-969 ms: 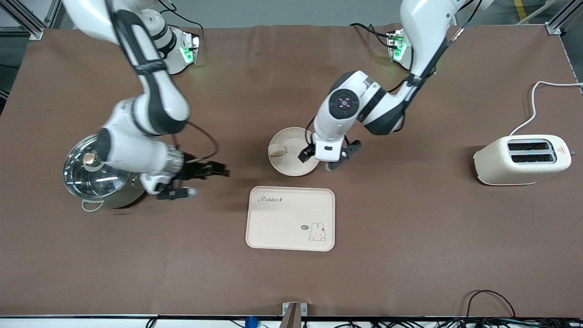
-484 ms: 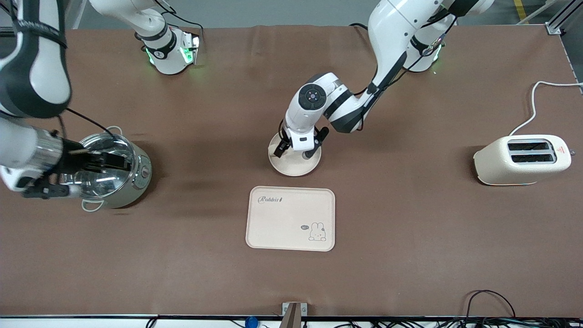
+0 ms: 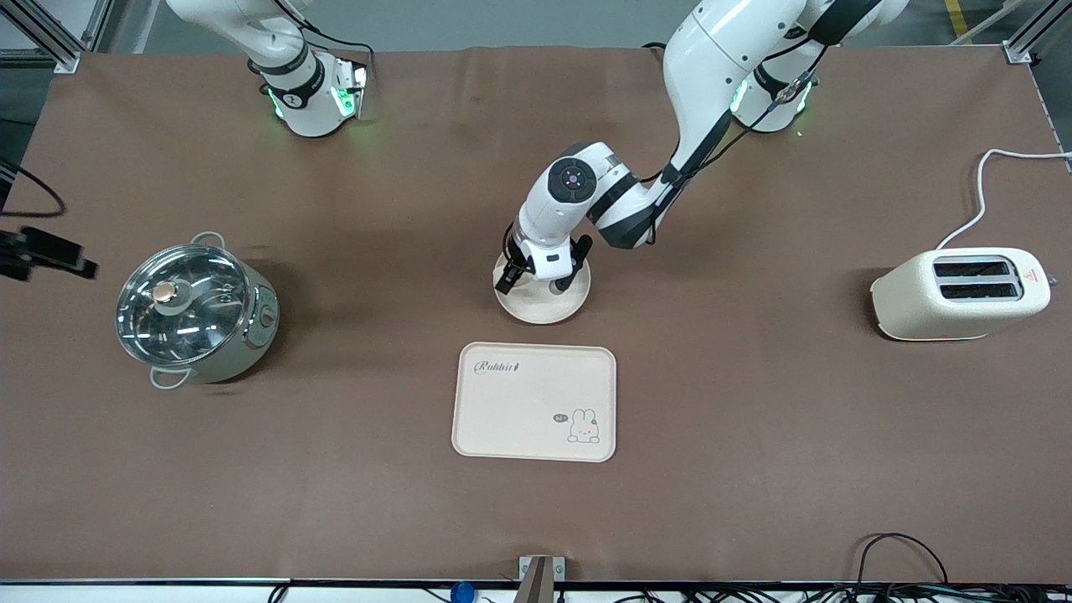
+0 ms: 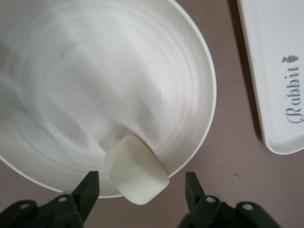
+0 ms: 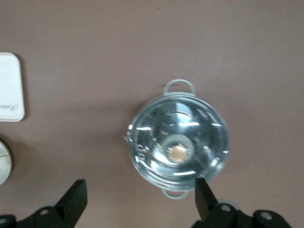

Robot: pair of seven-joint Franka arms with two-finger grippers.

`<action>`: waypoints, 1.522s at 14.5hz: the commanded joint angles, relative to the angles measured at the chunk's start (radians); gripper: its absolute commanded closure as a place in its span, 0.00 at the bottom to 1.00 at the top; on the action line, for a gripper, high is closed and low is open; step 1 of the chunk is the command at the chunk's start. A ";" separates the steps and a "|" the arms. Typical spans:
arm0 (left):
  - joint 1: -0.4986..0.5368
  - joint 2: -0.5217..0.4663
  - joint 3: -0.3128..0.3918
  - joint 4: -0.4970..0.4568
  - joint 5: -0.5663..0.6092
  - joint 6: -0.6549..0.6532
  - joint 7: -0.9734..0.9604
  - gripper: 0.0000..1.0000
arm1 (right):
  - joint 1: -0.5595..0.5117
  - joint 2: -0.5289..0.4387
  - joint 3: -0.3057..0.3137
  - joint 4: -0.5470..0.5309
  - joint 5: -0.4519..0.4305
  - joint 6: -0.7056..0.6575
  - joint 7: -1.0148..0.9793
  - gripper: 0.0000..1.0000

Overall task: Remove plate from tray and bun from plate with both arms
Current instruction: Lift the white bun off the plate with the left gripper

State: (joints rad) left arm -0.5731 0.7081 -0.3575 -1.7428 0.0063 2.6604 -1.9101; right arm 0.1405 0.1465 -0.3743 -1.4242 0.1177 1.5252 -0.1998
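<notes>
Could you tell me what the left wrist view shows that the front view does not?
Only the left wrist view shows the bun, lying on the plate between the open left gripper. Only the front view shows the toaster, the pot and the right gripper above the table's edge. Both show plate and tray.

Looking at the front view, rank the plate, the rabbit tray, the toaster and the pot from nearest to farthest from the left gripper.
1. Plate: directly under the left gripper.
2. Rabbit tray: next to the plate, nearer the front camera.
3 and 4. Pot, toward the right arm's end, and toaster, toward the left arm's end: both much farther, the pot the nearer of the two.
</notes>
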 commanded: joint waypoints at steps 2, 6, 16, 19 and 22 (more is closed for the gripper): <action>-0.008 0.021 0.005 0.014 0.001 0.019 -0.013 0.39 | -0.022 -0.116 0.073 -0.030 -0.128 -0.043 0.016 0.00; -0.007 0.021 0.006 0.012 0.001 0.018 -0.012 0.86 | -0.136 -0.142 0.261 -0.047 -0.190 -0.054 0.100 0.00; 0.088 -0.099 0.006 0.040 0.102 -0.190 0.017 1.00 | -0.065 -0.156 0.262 -0.070 -0.187 -0.048 0.151 0.00; 0.211 -0.150 0.003 0.078 0.187 -0.386 0.151 1.00 | -0.058 -0.157 0.264 -0.068 -0.187 -0.056 0.152 0.00; 0.340 -0.174 0.005 0.077 0.190 -0.517 0.430 1.00 | -0.056 -0.156 0.264 -0.068 -0.185 -0.046 0.152 0.00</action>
State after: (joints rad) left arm -0.2971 0.5490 -0.3487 -1.6537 0.1775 2.2096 -1.6161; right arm 0.0785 0.0242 -0.1147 -1.4573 -0.0507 1.4679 -0.0680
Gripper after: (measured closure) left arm 0.934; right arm 0.000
